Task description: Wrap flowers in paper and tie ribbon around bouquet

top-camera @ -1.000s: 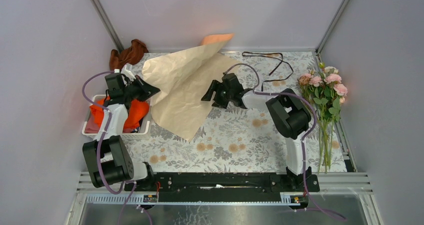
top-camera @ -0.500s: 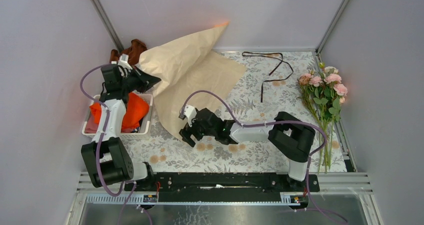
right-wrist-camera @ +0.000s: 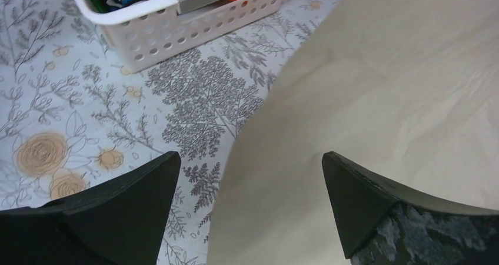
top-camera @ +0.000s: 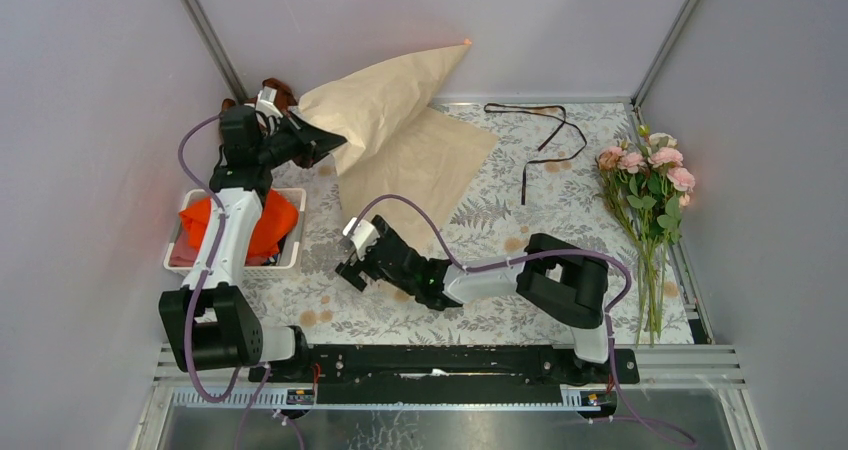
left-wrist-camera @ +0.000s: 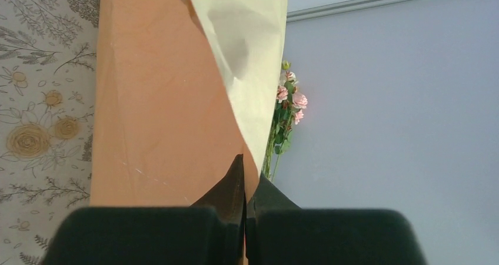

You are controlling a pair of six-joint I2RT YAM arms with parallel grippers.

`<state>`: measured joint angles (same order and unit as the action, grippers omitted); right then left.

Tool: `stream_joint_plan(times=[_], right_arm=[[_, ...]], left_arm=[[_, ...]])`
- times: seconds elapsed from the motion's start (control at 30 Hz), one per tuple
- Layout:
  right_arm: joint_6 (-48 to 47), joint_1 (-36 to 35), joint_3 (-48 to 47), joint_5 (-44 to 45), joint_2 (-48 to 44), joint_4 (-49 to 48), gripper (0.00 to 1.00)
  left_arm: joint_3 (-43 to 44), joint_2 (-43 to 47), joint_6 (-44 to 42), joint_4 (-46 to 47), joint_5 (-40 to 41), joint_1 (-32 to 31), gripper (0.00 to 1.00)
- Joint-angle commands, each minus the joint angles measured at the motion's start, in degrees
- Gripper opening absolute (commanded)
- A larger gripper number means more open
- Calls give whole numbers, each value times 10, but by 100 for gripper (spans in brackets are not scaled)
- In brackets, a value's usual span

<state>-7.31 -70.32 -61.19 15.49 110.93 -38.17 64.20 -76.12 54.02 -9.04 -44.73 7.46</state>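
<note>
Paper (top-camera: pixel 392 105), matte, creased and peach, hangs pinched in left tool (left-wrist-camera: pixel 245 174); right tool (right-wrist-camera: pixel 252 159) gapes wide.

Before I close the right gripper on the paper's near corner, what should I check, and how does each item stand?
1. Left gripper shut on the paper: ok, it pinches the raised edge.
2. Right gripper open: ok, jaws wide.
3. Paper edge between the right fingers: ok in the right wrist view; height above the sheet, cannot tell.
4. White basket clear of the right gripper: ok, apart.
5. Flowers on the paper: not ok, they lie off to the right, apart from it.
6. Ribbon clear of both arms: ok, at the far side.
</note>
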Motion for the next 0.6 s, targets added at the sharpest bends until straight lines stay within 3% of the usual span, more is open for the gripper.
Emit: stream_joint_plan(times=[0.0,0.2,0.27,0.43,0.57], right_arm=[[23,-11,-41,79,9,-27,100],[47,-12,-31,286,15,29,99],[53,-9,2,324,-2,35,92],[66,-8,55,394,-55,113,36],[109,-8,47,432,-95,277,3]], left_arm=[[21,6,32,7,22,-5,0],[20,14,24,0,15,-4,0],[21,9,13,-8,16,-1,0],[-7,7,-24,-8,41,8,0],[-48,11,-94,-18,87,9,0]])
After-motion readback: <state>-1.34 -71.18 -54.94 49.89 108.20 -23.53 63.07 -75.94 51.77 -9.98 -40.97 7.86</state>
